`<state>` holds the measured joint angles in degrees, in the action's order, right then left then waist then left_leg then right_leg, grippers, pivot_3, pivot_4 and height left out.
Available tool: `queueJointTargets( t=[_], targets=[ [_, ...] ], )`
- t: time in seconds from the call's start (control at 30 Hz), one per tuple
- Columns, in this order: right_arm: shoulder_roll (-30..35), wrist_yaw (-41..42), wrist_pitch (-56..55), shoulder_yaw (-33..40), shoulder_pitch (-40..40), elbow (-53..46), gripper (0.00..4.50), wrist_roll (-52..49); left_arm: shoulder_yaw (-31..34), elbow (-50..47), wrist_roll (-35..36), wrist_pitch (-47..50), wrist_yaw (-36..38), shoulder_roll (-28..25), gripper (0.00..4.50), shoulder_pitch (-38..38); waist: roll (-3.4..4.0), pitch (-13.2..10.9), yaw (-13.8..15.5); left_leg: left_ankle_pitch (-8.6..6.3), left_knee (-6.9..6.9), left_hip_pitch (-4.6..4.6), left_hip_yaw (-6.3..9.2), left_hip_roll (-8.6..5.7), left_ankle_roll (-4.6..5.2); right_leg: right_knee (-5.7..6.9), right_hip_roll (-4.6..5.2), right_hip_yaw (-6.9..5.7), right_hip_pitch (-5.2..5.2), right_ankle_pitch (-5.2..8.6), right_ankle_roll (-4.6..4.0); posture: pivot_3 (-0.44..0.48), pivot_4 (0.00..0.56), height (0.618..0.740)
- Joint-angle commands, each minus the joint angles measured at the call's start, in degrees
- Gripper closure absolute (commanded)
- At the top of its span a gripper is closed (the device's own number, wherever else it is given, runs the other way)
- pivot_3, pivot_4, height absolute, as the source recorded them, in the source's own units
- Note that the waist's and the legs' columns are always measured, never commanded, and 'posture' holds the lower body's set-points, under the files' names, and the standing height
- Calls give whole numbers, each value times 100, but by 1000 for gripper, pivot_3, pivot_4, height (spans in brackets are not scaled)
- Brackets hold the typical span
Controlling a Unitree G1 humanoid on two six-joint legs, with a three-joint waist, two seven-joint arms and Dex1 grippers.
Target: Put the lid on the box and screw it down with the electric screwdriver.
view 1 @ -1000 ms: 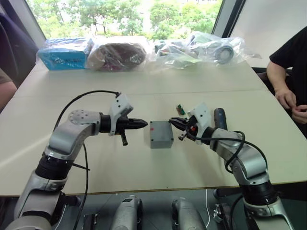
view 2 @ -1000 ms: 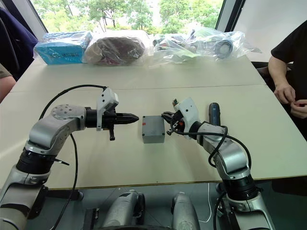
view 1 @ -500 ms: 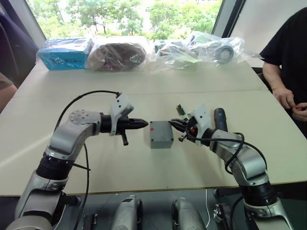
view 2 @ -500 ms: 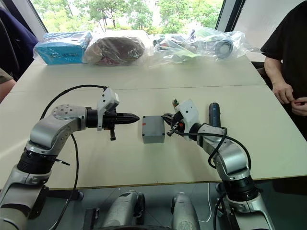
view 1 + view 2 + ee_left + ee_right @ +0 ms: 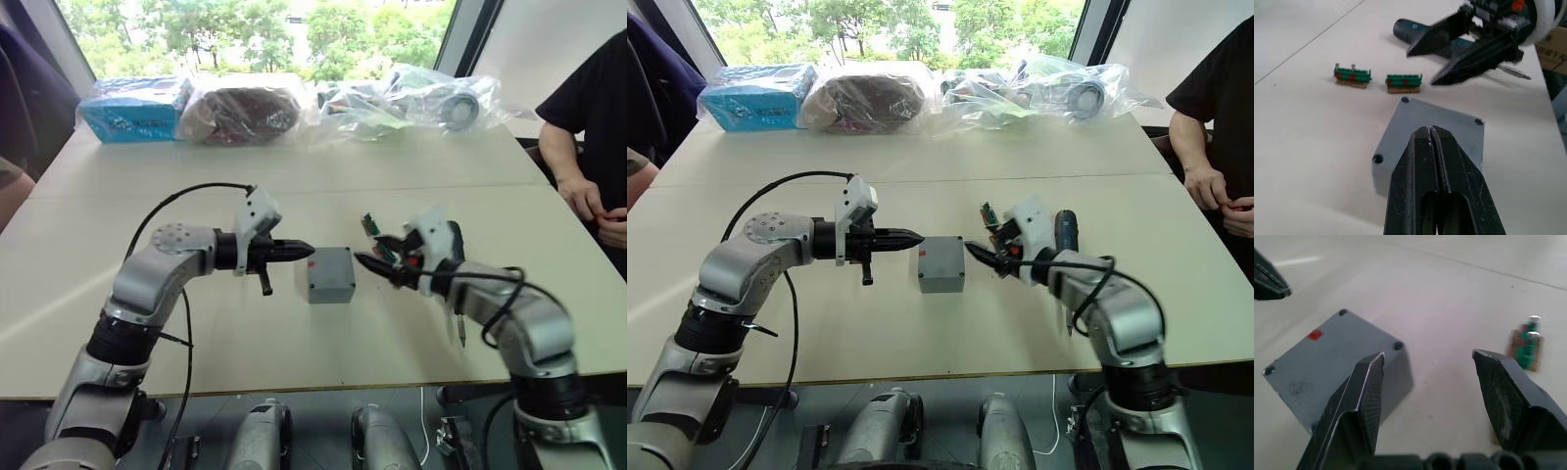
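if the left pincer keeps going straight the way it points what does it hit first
Most likely the box. The left pincer, shut, points at its near side with only a small gap. In the left wrist view the closed tips sit over the lid, so height is uncertain; it might skim the top instead.

arms: silver-grey | cables: black | wrists: white | claw fingers point(image 5: 1364, 396): black

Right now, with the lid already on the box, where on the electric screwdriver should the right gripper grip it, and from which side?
Probably the middle of the dark blue barrel of the electric screwdriver, from above. It lies flat on the table, handle end away from the robot and bit toward it, just behind the open right gripper. Fingers straddling its width should keep it from rolling.
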<state>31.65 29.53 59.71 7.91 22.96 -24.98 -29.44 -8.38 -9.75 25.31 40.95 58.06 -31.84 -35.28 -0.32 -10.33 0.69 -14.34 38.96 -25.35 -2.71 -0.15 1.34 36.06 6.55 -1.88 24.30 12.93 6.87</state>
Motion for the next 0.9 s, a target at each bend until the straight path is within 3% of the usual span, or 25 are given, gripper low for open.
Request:
queueJointTargets(
  t=[0.03, 0.17, 0.3, 0.4, 0.53, 0.9],
  targets=[
    [682, -2, 1556, 803, 721, -241, 66, -645, -137, -280, 98, -195, 329, -55, 4500, -225, 1, 0, -1, 0, 0, 0, 1, 1, 0, 0, 1, -1, 0, 0, 0, 0, 150, 740],
    [1400, -216, 3202, 799, 1494, 404, 66, -667, -322, -295, 33, -396, 586, -82, 4500, -359, 3, -1, -11, -2, -1, 0, 1, 3, 2, -1, -1, -2, 1, 2, -3, 0, 150, 740],
    [2663, -21, 3279, 33, 1676, 1699, 66, -1546, -578, -392, -13, -607, 922, -139, 4500, -440, 2, -2, 4, -3, -6, -3, 0, -2, 4, -5, 14, -2, 2, 12, -23, 0, 150, 740],
    [3081, 3, 3279, -624, 1853, 2479, 66, -2075, -674, -440, -38, -710, 1031, -138, 4500, -394, 4, -2, -23, -9, -2, -3, -13, -4, 14, -17, 21, 7, 1, 13, -26, 0, 150, 740],
    [3155, -60, 3279, -1249, 2140, 3073, 66, -2256, -725, -496, -67, -730, 984, -94, 4500, -348, 4, -3, -62, -10, -1, -4, -15, 0, 16, -20, 17, 8, 3, 13, -25, 0, 150, 740],
    [2574, 0, 3279, -2535, 3051, 4379, 66, -1838, -649, -806, -5, -539, 592, -67, 4500, -15, 6, -4, -40, -10, 0, -8, -14, -2, 17, -17, 15, 9, 6, 1, -4, 0, 150, 740]
  ],
)
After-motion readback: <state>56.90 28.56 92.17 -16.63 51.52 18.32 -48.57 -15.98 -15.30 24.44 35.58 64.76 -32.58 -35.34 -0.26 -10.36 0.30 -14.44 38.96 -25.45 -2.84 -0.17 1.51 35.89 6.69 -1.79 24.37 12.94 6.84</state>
